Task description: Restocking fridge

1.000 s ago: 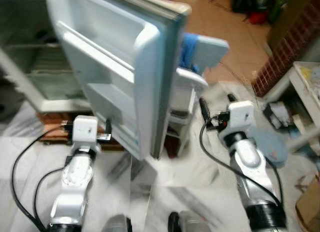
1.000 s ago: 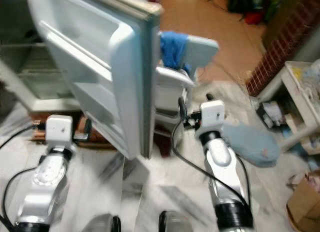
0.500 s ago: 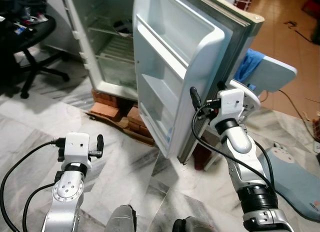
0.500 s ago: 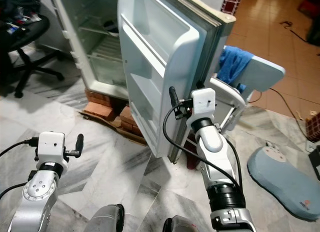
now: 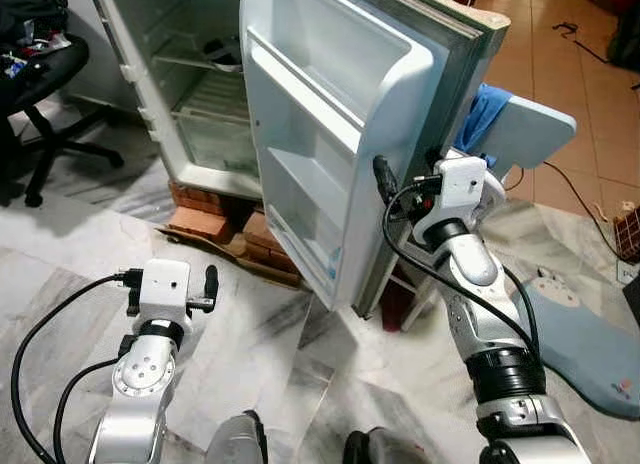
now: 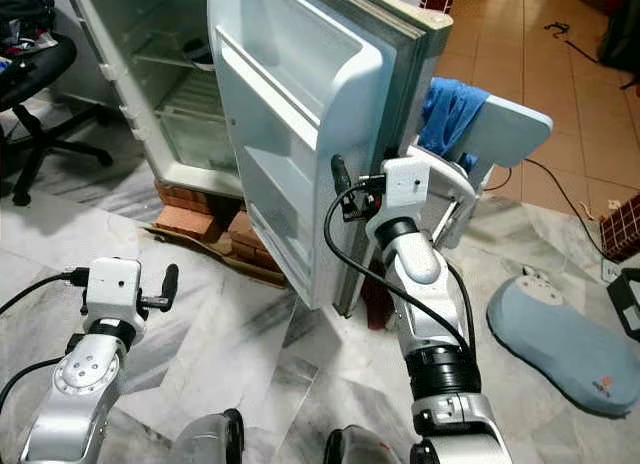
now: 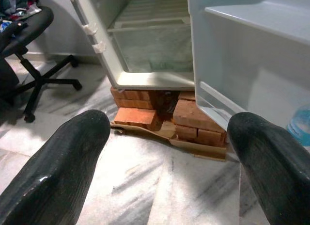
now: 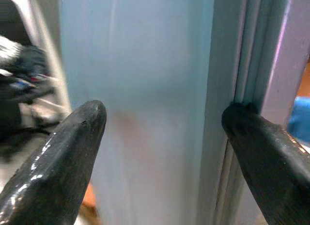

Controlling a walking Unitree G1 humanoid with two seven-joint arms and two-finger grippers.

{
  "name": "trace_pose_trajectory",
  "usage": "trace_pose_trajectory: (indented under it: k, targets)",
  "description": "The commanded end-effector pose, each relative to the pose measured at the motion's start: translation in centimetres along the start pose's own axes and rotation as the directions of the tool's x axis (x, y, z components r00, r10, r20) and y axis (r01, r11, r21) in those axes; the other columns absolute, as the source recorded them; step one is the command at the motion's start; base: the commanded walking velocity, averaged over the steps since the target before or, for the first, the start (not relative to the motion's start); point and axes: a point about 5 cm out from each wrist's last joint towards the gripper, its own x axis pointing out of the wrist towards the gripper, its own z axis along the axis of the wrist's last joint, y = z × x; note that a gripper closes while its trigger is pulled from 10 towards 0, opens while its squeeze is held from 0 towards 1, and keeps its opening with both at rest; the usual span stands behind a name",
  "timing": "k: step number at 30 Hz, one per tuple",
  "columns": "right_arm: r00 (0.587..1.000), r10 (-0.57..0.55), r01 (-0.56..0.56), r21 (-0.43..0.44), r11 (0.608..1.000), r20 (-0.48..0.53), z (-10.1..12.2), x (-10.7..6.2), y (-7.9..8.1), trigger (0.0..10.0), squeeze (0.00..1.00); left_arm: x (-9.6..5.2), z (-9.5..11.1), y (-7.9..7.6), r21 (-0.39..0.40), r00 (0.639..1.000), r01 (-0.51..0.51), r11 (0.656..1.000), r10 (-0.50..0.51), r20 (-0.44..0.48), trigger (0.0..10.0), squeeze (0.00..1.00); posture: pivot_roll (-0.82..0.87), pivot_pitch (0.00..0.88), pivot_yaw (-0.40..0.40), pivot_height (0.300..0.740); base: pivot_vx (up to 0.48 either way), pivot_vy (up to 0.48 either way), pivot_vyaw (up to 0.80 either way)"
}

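The tall white refrigerator (image 5: 190,104) stands open on a low base of red bricks (image 5: 205,224) over the grey-veined marble floor (image 5: 260,344); its pale white door with moulded inner shelves (image 5: 330,134) is swung wide toward the robot, and the wire shelves inside the cabinet hold a dark object too small to tell.

The right gripper (image 8: 160,133) is raised at the free edge of the door; its two long black fingers (image 8: 63,152) are spread apart, one on the inner lining side of the edge and the other against the grey rubber seal, so the door's edge lies between them; whether either pad truly touches the door cannot be told, though the far finger looks pressed to the seal. Just beyond that finger a strip of bright blue cloth (image 6: 450,109) hangs over a white plastic chair (image 6: 505,134) behind the door.

The left gripper (image 7: 164,157) hangs low above the floor, its fingers wide apart and holding nothing; between them, well ahead, lie the bricks and the bottom lip of the cabinet; beside its one finger the lowest door shelf shows a clear plastic bottle with a blue label (image 7: 299,125).

A black swivel office chair (image 5: 45,94) stands to the robot's left of the refrigerator; a flat grey-blue oval pad (image 6: 555,334) lies on the floor to the right.
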Motion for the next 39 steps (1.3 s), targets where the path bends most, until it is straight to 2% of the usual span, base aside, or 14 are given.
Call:
trace_pose_trajectory:
  k: [1, 2, 6, 11, 17, 22, 23, 25, 28, 33, 34, 36, 38, 39]
  targets:
    - [0.995, 0.087, -0.083, 0.103, 0.991, -0.039, -0.5, -0.5, 0.8, 10.0, 0.0, -0.1, 0.1, 0.2, 0.008, 1.0, 0.005, 1.0, -0.005, 0.001, 10.0, 0.0, 0.08, 0.133, -0.04, 0.74, 0.0, 0.0, 0.0]
    - [0.968, 0.245, -0.232, 0.184, 0.955, -0.05, -0.7, -1.2, 2.4, 10.0, 0.0, -0.1, 0.1, 0.2, 0.009, 1.0, 0.006, 1.0, -0.006, 0.001, 10.0, 0.0, 0.08, 0.133, -0.038, 0.74, 0.0, 0.0, 0.0]
    - [0.866, 0.492, -0.46, 0.246, 0.853, -0.086, -1.0, -3.4, 4.4, 10.0, 0.0, -0.1, 0.1, 0.3, 0.011, 1.0, 0.007, 1.0, -0.007, 0.001, 10.0, 0.0, 0.08, 0.133, -0.037, 0.74, 0.0, 0.0, 0.0]
    - [0.781, 0.572, -0.523, 0.236, 0.819, -0.251, -3.0, -5.9, 2.7, 10.0, 0.0, 0.0, 0.1, 0.3, 0.016, 1.0, 0.007, 1.0, -0.007, 0.001, 10.0, 0.0, 0.09, 0.136, -0.036, 0.74, 0.0, 0.0, 0.0]
    - [0.733, 0.483, -0.475, 0.146, 0.867, -0.479, -4.5, -7.5, -1.2, 10.0, 0.0, -0.1, 0.1, 0.4, 0.02, 1.0, 0.008, 1.0, -0.008, -0.002, 10.0, 0.0, 0.08, 0.14, -0.035, 0.74, 0.0, 0.0, 0.0]
    - [0.772, 0.265, -0.323, 0.002, 0.946, -0.579, -4.7, -6.6, -4.8, 10.0, 0.0, -0.1, 0.0, 0.4, 0.024, 1.0, 0.01, 1.0, -0.01, -0.004, 10.0, 0.0, 0.08, 0.142, -0.033, 0.74, 0.0, 0.0, 0.0]
    - [0.796, 0.152, -0.271, -0.119, 0.955, -0.585, -4.2, -5.6, -6.3, 10.0, 0.0, 0.0, 0.0, 0.4, 0.027, 1.0, 0.013, 1.0, -0.013, -0.004, 10.0, 0.0, 0.08, 0.142, -0.031, 0.74, 0.0, 0.0, 0.0]
    - [0.813, 0.104, -0.241, -0.168, 0.956, -0.572, -3.8, -4.9, -6.8, 10.0, 0.0, 0.0, 0.1, 0.4, 0.028, 1.0, 0.014, 1.0, -0.014, -0.003, 10.0, 0.0, 0.09, 0.141, -0.03, 0.74, 0.0, 0.0, 0.0]
    - [0.908, -0.002, -0.12, -0.264, 0.957, -0.419, -1.3, -2.3, -7.5, 10.0, 0.0, 0.1, 0.2, 0.4, 0.03, 1.0, 0.015, 0.999, -0.015, 0.0, 10.0, 0.0, 0.09, 0.138, -0.033, 0.74, 0.0, 0.0, 0.0]
    - [0.966, 0.002, -0.052, -0.184, 0.981, -0.258, 1.2, -0.2, -6.6, 10.0, 0.0, 0.1, 0.2, 0.3, 0.03, 1.0, 0.015, 0.999, -0.015, 0.003, 10.0, 0.0, 0.09, 0.134, -0.034, 0.74, 0.0, 0.0, 0.0]
    - [0.974, 0.176, -0.182, -0.036, 0.983, -0.142, 2.7, 0.2, -4.2, 10.0, 0.0, 0.1, 0.2, 0.2, 0.032, 1.0, 0.017, 0.999, -0.017, 0.003, 10.0, 0.0, 0.1, 0.133, -0.036, 0.74, 0.0, 0.0, 0.0]
    - [0.96, 0.265, -0.263, 0.038, 0.964, -0.095, 3.2, 0.1, -3.0, 10.0, 0.0, 0.1, 0.2, 0.2, 0.033, 1.0, 0.019, 0.999, -0.019, 0.003, 10.0, 0.0, 0.1, 0.132, -0.036, 0.74, 0.0, 0.0, 0.0]
    - [0.906, 0.423, -0.417, 0.111, 0.902, -0.033, 3.9, -0.5, -0.8, 10.0, 0.0, 0.1, 0.2, 0.2, 0.034, 1.0, 0.021, 0.999, -0.021, 0.003, 10.0, 0.0, 0.1, 0.131, -0.037, 0.74, 0.0, 0.0, 0.0]
    - [0.826, 0.563, -0.553, 0.202, 0.809, 0.008, 4.4, -1.7, 1.3, 10.0, 0.0, 0.1, 0.1, 0.2, 0.033, 1.0, 0.022, 0.999, -0.022, 0.002, 10.0, 0.0, 0.09, 0.13, -0.037, 0.74, 0.0, 0.0, 0.0]
